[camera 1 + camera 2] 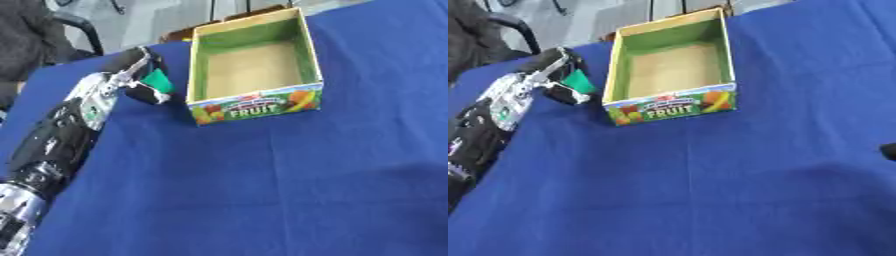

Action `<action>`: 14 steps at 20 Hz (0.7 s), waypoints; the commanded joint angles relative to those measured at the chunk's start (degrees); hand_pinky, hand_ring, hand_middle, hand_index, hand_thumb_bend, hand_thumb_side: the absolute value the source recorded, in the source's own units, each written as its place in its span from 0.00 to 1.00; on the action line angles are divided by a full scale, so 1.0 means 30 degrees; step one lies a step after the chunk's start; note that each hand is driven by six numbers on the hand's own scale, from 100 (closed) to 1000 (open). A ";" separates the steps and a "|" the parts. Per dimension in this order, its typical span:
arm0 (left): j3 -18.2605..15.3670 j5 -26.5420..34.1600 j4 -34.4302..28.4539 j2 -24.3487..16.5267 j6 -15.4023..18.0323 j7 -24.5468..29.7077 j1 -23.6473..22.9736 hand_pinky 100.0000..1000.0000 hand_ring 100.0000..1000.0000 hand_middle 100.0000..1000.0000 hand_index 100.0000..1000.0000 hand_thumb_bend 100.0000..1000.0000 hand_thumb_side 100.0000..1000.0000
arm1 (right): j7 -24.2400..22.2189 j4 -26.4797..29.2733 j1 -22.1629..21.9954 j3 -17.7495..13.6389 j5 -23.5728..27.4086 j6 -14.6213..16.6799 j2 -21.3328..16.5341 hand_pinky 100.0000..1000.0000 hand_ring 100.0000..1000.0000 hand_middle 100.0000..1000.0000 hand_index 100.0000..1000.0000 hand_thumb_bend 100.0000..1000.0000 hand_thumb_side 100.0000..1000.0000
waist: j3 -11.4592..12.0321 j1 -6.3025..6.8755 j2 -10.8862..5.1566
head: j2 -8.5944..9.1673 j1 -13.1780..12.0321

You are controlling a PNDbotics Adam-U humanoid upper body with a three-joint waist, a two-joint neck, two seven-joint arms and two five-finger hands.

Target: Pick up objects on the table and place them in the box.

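left eye view: left hand reaching in from the lower left along the blue surface, fingers curled round a small green thing, held just beside the left wall of the box, outside it and near the front corner. box open at the top, green inside walls, tan floor, nothing seen in it, fruit print on the front face. no other loose thing seen. likely step: carrying the green thing over into the box. to do it well: lift enough to clear the left wall, carry rightward until the thing hangs over the tan floor, lower, then spread the fingers; best not to brush the wall, since a light carton would probably slide or tip. cannot tell whether hand or thing touches the cloth or is raised off it. right eye view: same hand, same green thing and the box, shifted a little leftward, with the gap between thing and wall a shade plainer. one thing here that the left eye view lacks: a small dark shape at the right edge, perhaps part of the right hand, too little to say whether wide or curled. left eye view gives more of the left arm down toward the lower corner.
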State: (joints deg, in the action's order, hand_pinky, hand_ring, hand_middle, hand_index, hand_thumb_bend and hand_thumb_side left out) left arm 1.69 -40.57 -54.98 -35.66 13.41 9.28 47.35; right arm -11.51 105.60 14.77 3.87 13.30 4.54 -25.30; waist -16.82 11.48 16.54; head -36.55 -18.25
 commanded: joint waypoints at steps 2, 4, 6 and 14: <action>0.0117 0.1121 -0.2010 -0.0904 0.0271 0.0796 0.0890 0.06 0.06 0.06 0.28 0.36 0.13 | 0.0064 0.0244 0.0023 -0.0197 0.0196 0.0031 -0.0120 0.74 0.68 0.53 0.64 0.00 0.99 | 0.0074 -0.0225 -0.0552 | -0.0007 0.0057; 0.0283 0.1699 -0.2946 -0.0686 -0.0076 0.1361 0.1287 0.07 0.06 0.06 0.28 0.35 0.13 | 0.0026 0.0230 0.0005 -0.0159 0.0230 0.0020 -0.0113 0.74 0.68 0.53 0.64 0.00 0.99 | 0.0042 -0.0232 -0.0643 | -0.0036 -0.0016; 0.0507 0.2215 -0.3633 -0.0322 -0.0588 0.1906 0.1739 0.07 0.06 0.07 0.29 0.35 0.13 | -0.0020 0.0222 0.0012 -0.0108 0.0249 0.0002 -0.0121 0.74 0.68 0.53 0.64 0.00 0.99 | -0.0054 -0.0206 -0.0705 | -0.0055 -0.0143; 0.1215 0.2217 -0.3732 0.0621 -0.1698 0.2771 0.2503 0.11 0.09 0.09 0.31 0.36 0.13 | -0.0152 0.0257 0.0204 0.0042 0.0301 -0.0028 -0.0108 0.74 0.68 0.53 0.63 0.00 0.99 | -0.0653 0.0014 -0.0641 | 0.0010 -0.0518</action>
State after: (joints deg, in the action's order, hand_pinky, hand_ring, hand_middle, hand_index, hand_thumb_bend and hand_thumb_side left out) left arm 5.07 -33.78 -65.74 -33.41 8.79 17.27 53.31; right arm -11.75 105.59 14.86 4.06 13.75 4.40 -24.93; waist -19.12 11.98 15.54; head -36.70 -19.32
